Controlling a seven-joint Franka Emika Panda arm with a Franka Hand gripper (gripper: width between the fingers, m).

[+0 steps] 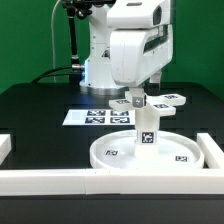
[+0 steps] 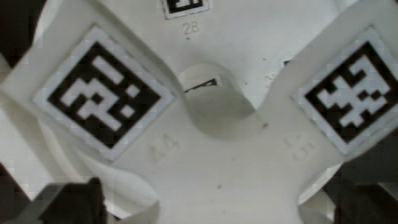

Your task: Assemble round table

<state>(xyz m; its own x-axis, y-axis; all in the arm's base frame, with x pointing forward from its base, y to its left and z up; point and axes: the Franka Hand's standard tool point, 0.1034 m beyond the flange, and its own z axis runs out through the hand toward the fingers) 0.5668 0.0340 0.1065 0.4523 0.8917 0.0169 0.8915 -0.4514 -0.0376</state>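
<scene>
The large round rimmed disc (image 1: 125, 152) lies flat near the front of the black table. The short cylinder leg (image 1: 146, 130) stands upright on it, a tag facing the camera. The cross-shaped base (image 1: 152, 102) sits on top of the leg, its square ends spread out. My gripper (image 1: 138, 92) hangs right over the base. In the wrist view the base (image 2: 214, 130) fills the picture with two big tags. My gripper (image 2: 214, 205) is open, its dark fingers (image 2: 68, 200) standing on either side of the middle of the cross, with no grip visible.
The marker board (image 1: 92, 116) lies flat behind the disc toward the exterior view's left. A long white border wall (image 1: 110, 182) runs along the front, with short returns at both ends. The arm's white body (image 1: 135, 50) rises behind the parts.
</scene>
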